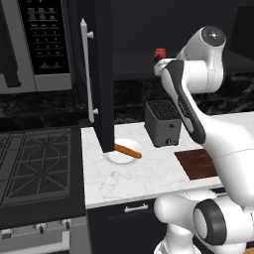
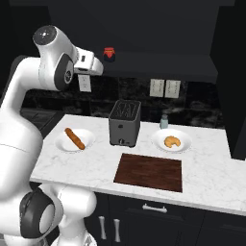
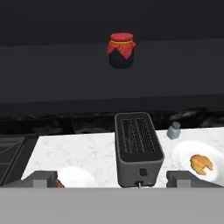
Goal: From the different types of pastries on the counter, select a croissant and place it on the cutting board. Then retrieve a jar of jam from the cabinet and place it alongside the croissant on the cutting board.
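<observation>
Dim render, upper cabinet murky (counter (image 2: 202, 180) brightest), slightly soft.

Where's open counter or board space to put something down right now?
The cutting board is bare. Free marble lies between the stick pastry's plate and the board, and right of the croissant's plate. It is crowded behind, around the toaster and bottle.

Your count on the counter and shelf

You have two plates (image 2: 74, 144) (image 2: 185, 143), one croissant (image 2: 172, 141), one stick pastry (image 2: 74, 138), one toaster (image 2: 125, 123), one cutting board (image 2: 150, 171), one jam jar (image 3: 121, 50), one bottle (image 2: 164, 121).
</observation>
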### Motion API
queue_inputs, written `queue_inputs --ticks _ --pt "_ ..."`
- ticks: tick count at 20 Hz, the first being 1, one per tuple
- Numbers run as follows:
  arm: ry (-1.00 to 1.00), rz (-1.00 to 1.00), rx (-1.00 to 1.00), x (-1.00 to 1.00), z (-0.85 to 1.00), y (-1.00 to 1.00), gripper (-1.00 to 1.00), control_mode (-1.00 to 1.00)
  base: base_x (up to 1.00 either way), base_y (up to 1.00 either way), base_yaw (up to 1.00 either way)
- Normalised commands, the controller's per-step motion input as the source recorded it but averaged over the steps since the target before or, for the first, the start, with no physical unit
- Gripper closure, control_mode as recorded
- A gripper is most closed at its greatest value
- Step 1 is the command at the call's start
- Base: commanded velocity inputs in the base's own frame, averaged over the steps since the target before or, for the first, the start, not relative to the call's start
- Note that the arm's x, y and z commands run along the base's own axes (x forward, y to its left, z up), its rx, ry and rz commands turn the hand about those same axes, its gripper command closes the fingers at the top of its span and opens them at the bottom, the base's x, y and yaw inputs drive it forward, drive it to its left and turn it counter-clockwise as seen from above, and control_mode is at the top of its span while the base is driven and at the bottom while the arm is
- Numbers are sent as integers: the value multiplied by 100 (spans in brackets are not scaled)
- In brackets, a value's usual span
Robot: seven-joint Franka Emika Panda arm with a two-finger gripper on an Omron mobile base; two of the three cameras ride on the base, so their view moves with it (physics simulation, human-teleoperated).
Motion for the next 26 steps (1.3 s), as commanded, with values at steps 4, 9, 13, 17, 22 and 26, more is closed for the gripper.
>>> queue_inputs --ticks 4,9,13,17,22,26 --pt "-9 -1 0 28 47 -10 -100 -100 0 0 0" --pt "-1 0 0 36 26 -15 -100 -100 0 0 0" --pt "-14 -1 0 51 14 -14 -100 -100 0 0 0" --pt "-7 0 0 34 0 -1 -100 -100 0 0 0" --pt "-2 0 0 18 0 0 -100 -100 0 0 0" --pt "0 0 0 29 0 -1 -100 -100 0 0 0"
